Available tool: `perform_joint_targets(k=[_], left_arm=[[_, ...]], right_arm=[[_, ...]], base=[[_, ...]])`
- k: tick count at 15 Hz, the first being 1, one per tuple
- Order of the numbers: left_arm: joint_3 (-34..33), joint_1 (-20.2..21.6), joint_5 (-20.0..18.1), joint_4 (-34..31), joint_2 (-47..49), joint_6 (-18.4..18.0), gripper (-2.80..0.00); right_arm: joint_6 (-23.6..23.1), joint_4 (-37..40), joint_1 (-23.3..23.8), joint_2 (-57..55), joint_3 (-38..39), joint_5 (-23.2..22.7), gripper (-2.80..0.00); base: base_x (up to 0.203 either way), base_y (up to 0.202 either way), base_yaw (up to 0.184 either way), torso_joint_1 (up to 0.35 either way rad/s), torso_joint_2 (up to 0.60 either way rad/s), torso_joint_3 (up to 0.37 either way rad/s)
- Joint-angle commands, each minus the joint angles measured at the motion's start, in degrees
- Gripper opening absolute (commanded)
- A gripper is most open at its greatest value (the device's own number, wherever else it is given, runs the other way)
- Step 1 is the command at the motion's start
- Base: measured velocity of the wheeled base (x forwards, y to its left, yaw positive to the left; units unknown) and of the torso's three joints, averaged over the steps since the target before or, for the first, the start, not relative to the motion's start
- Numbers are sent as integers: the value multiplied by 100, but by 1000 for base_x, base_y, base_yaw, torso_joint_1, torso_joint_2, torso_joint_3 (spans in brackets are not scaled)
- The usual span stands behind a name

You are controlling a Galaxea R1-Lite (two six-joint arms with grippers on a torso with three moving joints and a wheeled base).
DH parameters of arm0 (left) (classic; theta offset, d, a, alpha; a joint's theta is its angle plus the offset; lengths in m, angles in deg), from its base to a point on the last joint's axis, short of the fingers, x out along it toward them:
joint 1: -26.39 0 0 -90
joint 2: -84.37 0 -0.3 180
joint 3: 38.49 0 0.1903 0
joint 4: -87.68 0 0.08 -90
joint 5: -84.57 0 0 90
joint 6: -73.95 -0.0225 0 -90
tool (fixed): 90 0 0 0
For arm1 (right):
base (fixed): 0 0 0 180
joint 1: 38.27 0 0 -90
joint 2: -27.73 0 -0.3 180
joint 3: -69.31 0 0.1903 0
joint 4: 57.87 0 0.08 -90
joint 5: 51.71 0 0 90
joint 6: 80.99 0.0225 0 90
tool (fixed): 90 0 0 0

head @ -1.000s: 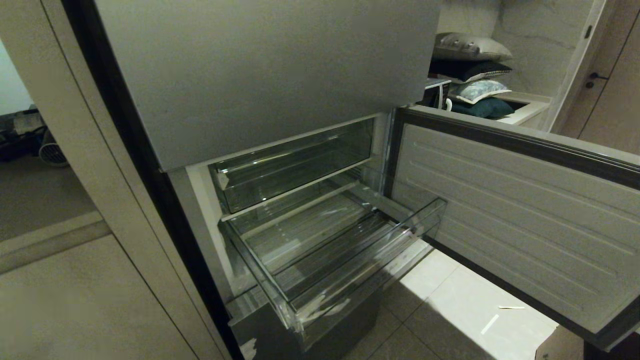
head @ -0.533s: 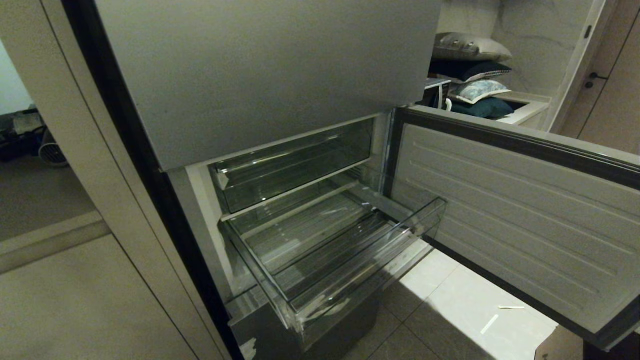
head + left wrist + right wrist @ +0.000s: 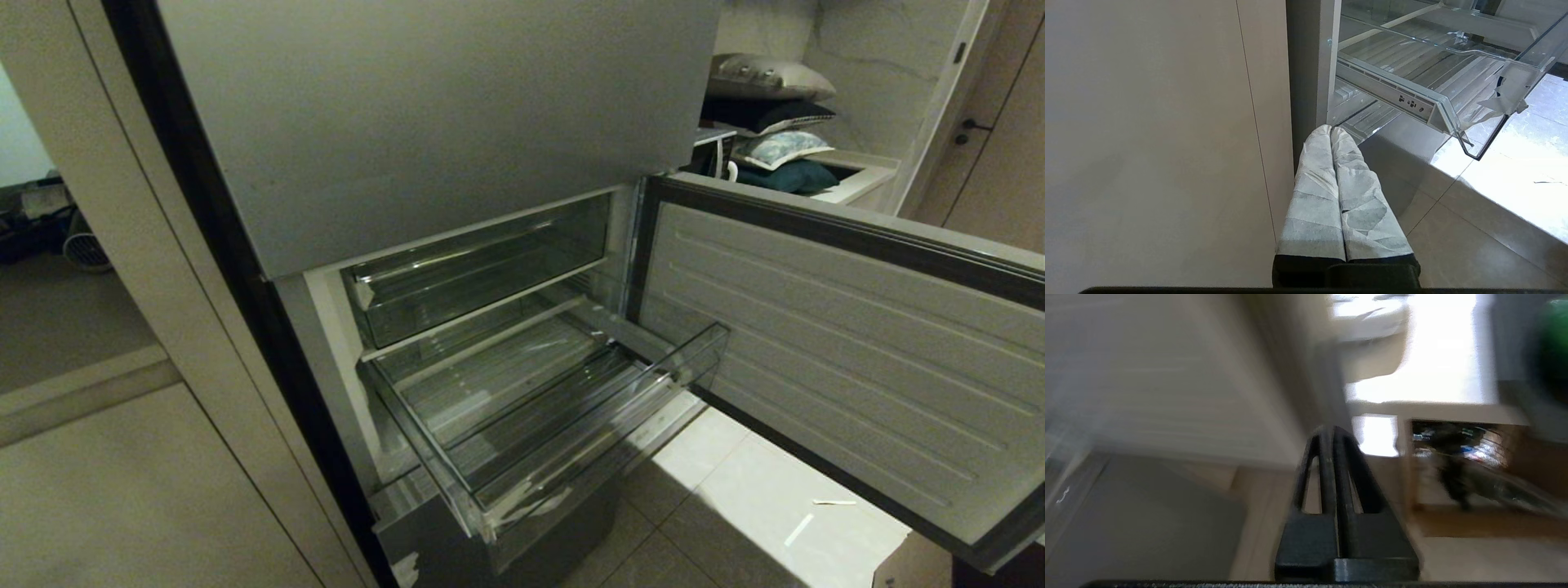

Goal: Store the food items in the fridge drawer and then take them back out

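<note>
Fridge door (image 3: pixel 841 343) open, fridge drawer (image 3: pixel 531 408) pulled out, nothing inside. Left gripper (image 3: pixel 1331 130) and right gripper (image 3: pixel 1331 430) both pressed together, holding nothing.

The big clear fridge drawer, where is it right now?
In the head view, the fridge drawer is pulled out in the middle, under the shallower clear tray, left of the open fridge door.

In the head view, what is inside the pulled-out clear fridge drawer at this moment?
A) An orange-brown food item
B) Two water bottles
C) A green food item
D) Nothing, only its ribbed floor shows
D: the fridge drawer stands pulled out, and through its clear walls only the bare ribbed floor shows, with no food in it.
</note>
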Motion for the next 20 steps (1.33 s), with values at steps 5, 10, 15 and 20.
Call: perform_joint_targets(k=[5, 10, 15, 20], left_arm=[[0, 0, 0, 0, 8, 2, -280], [0, 0, 0, 0, 8, 2, -280], [0, 0, 0, 0, 8, 2, -280], [0, 0, 0, 0, 8, 2, -280]], right_arm=[[-205, 997, -2814, -164, -361, -46, -280], [162, 1004, -4036, -2530, -1452, -82, -280], [220, -109, -4872, -4478, -2461, -110, -280], [78, -344, -5644, -5442, -3620, -101, -280]], base=[[0, 0, 0, 0, 0, 0], [0, 0, 0, 0, 0, 0], [0, 0, 0, 0, 0, 0], [0, 0, 0, 0, 0, 0]])
